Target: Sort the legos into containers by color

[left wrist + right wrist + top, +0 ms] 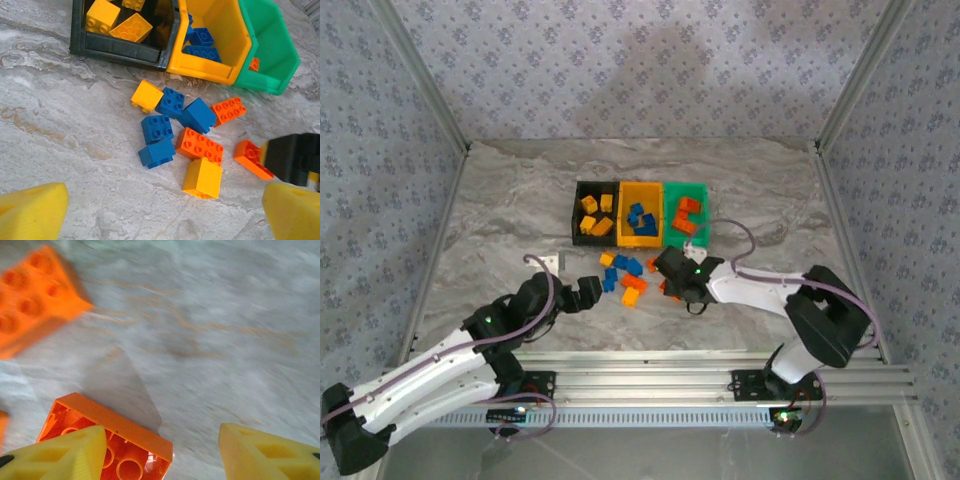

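Marbled grey tabletop (500, 210), patterned walls (620, 60); left gripper (165, 200) spread wide, right gripper (161, 432) parted over upturned orange brick (131, 447).

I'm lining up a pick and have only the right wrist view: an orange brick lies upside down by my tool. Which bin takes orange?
Observer: The green bin, rightmost of three in a row, holds orange bricks.
Operator: Are there loose ones besides mine?
Observer: Yes. Blue, orange and yellow loose bricks lie in a cluster just left of your right tool.
Operator: Is the other arm in my way?
Observer: The left tool hangs open at the cluster's far left side, apart from yours.
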### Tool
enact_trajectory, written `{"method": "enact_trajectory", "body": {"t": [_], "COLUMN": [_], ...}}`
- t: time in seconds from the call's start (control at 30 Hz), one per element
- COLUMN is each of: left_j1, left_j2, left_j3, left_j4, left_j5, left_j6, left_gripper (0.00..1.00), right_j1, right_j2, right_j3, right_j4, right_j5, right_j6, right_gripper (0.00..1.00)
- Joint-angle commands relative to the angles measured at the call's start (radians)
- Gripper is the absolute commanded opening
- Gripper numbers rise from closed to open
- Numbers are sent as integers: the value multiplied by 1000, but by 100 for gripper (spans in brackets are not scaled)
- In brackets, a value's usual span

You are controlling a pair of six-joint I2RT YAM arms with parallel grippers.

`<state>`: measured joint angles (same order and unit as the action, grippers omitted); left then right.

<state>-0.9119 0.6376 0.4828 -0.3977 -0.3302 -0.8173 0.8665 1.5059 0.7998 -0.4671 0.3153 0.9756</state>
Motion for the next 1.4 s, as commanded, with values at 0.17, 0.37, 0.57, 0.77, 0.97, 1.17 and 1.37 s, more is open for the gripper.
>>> {"method": "enact_trajectory", "body": {"t": [0.17,0.37,0.57,0.77,0.97,1.17,1.37], "left_j1": [13,22,36,45,48,48,48], "left_j2": [-19,-33,-38,-36,-36,-6,83], "left_j3": [-3,-4,-5,-10,-10,-10,8], "left_j4": [-46,-59,-86,-87,-76,-51,-22], "left_j5": [-11,-20,-27,-10,3,21,46], "left_j6": [-29,-40,-61,-68,-68,-66,-54], "left_gripper": [100,99,99,100,100,99,100], "right_j1": [12,-13,-13,-17,-15,-25,-153], "right_j2": [-221,-76,63,129,94,-46,-141], "right_j3": [-58,36,95,104,96,102,222], "right_j4": [-72,-108,-164,-175,-138,-156,-159], "right_j5": [-4,-167,-151,-131,-120,-81,-104], "right_j6": [-143,-312,-339,-338,-339,-338,-389], "right_gripper": [75,78,77,60,40,31,30]}}
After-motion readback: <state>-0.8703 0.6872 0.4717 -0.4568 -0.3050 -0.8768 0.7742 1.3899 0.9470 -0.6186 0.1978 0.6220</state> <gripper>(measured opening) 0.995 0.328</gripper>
